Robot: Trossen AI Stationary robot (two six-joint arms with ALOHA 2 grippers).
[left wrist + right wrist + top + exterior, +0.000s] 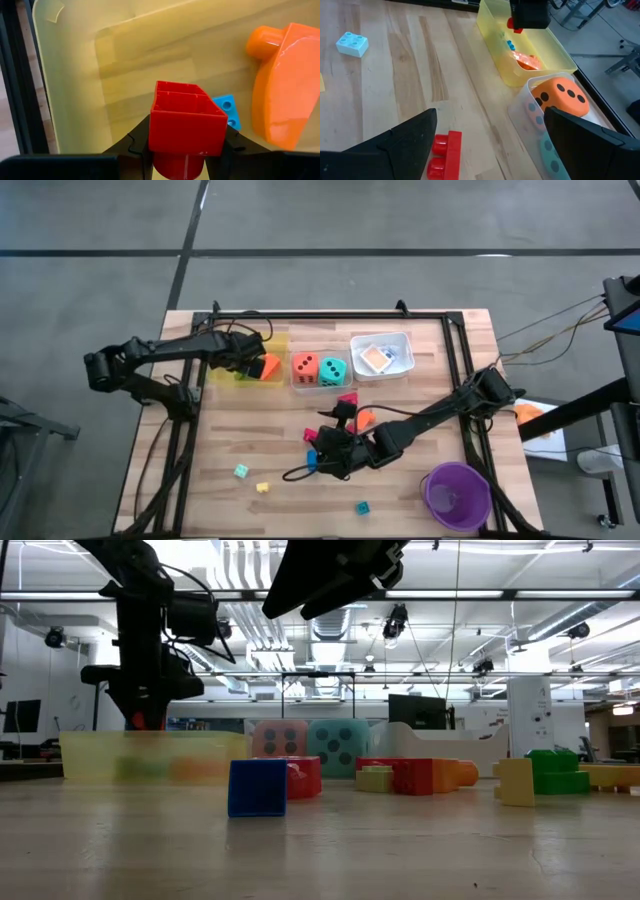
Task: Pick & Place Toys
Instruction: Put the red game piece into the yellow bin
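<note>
High view: the left gripper (pixel 252 360) hangs over the yellow tray (pixel 222 372) at the worktop's (pixel 420 420) back left, next to an orange piece (pixel 267 366) in there. The right gripper (pixel 330 448) is mid-worktop among loose blocks. The risk I see is a drop near the tray wall bouncing the block back out.

Low view: a blue block (pixel 257 787) sits nearest, red ones behind it, dice further back. The arms come in from above, so nothing on grip here.

Left wrist view: jaws clamped on a red block (pixel 186 125), 1 finger on each side, over the tray floor. A small blue brick (pixel 227 110) lies below; the block could land on it and tip.

Right wrist view: jaws wide open, and a red brick (pixel 445 154) lies between them but close to 1 finger. Closing off-centre could just shove it aside.
</note>
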